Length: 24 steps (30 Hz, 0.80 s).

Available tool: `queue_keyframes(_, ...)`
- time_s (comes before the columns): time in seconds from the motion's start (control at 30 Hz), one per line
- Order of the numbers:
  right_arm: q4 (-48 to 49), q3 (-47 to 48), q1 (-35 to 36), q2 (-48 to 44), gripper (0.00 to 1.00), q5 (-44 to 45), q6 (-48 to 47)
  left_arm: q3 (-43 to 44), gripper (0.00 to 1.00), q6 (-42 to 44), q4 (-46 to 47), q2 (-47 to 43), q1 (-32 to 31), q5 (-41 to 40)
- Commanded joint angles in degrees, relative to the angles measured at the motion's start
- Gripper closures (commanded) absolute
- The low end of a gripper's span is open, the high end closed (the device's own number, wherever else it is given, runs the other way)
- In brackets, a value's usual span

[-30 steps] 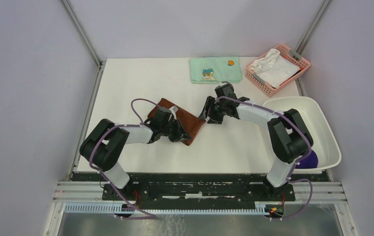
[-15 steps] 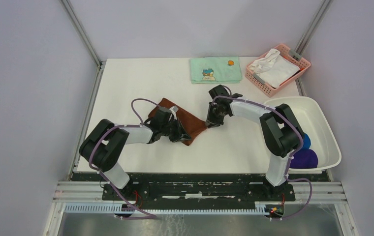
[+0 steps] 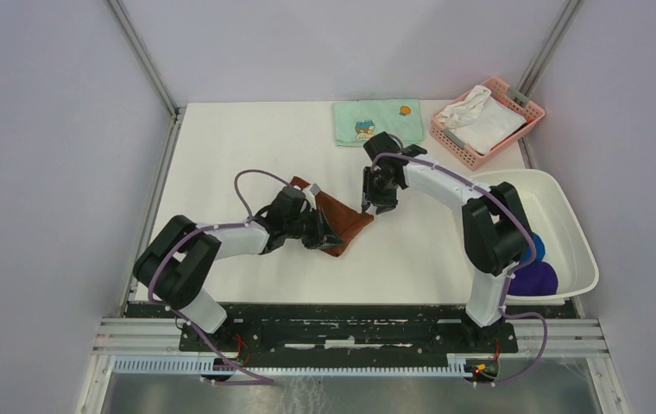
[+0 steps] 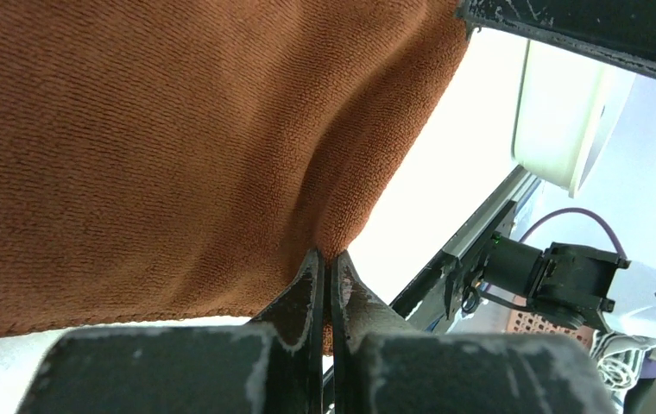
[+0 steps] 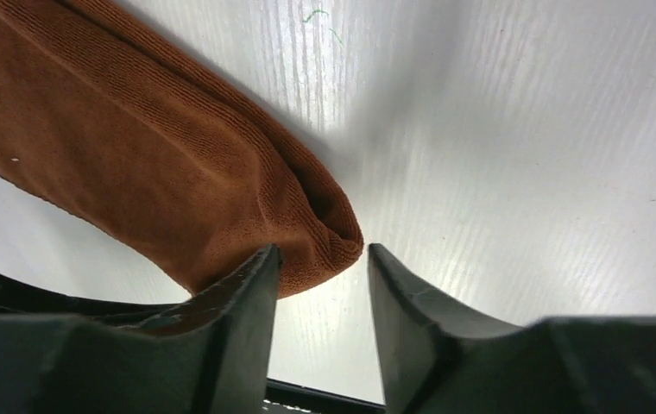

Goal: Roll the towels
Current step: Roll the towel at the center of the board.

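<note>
Fingers of the left gripper (image 4: 325, 259) were pressed together on a fold of the rust-brown towel (image 4: 135, 129), with the pinched cloth rising as a ridge straight out of the closed tips. From overhead, this gripper (image 3: 328, 240) reached in from about 8 o'clock of the towel (image 3: 348, 222), which lay crumpled near the middle of the white table (image 3: 238, 147).

The right gripper (image 5: 322, 259) had its fingers parted. The towel's folded corner (image 5: 221, 190) poked into the gap and touched the finger toward 9 o'clock in the wrist view. A sliver of table (image 5: 523, 129) showed between the cloth and the other finger, so the corner was not clamped. In the overhead view that gripper (image 3: 371, 208) pointed down at the towel's tip at about 2 o'clock.

At 4 o'clock of the rust-brown towel, near the table's right edge, stood a white tub (image 3: 566, 194). The royal blue towel (image 3: 533, 248) and the dark purple towel (image 3: 539, 278) lay in its near end, partly hidden behind the right arm.

At 12 o'clock a pale green cartoon-print towel (image 3: 376, 122) lay flat by the far edge. At 1 o'clock a pink basket (image 3: 527, 108) held a white cloth (image 3: 480, 119).
</note>
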Motion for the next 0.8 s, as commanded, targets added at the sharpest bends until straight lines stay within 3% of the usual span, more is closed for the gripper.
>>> queue_keyframes(0.0, 3.8, 0.6, -0.4, -1.2, 0.47, -2.5, -2.2, -0.2, 0.97, -4.6, 0.7, -0.3, 1.5, 0.6)
queue_keyframes(0.23, 22.7, -16.4, -5.5, -13.9, 0.45, -14.4, 0.8, -3.0, 0.97, -8.0, 4.8, 1.1, 3.3, 0.0)
queue_keyframes(0.4, 32.6, -26.0, -6.7, -19.7, 0.50, -18.7, 2.1, -3.5, 0.97, -7.9, 4.7, 2.2, 3.6, 0.0)
queue_keyframes(0.57, 38.2, -30.1, -6.8, -17.8, 0.58, -22.9, 3.6, -3.4, 0.97, -6.9, 3.9, 2.4, 3.6, -0.5)
queue_keyframes(0.77, 50.2, -34.1, -6.1, -13.2, 0.55, -28.1, 8.7, -1.8, 0.97, -5.4, 0.8, 2.3, 3.6, -2.0)
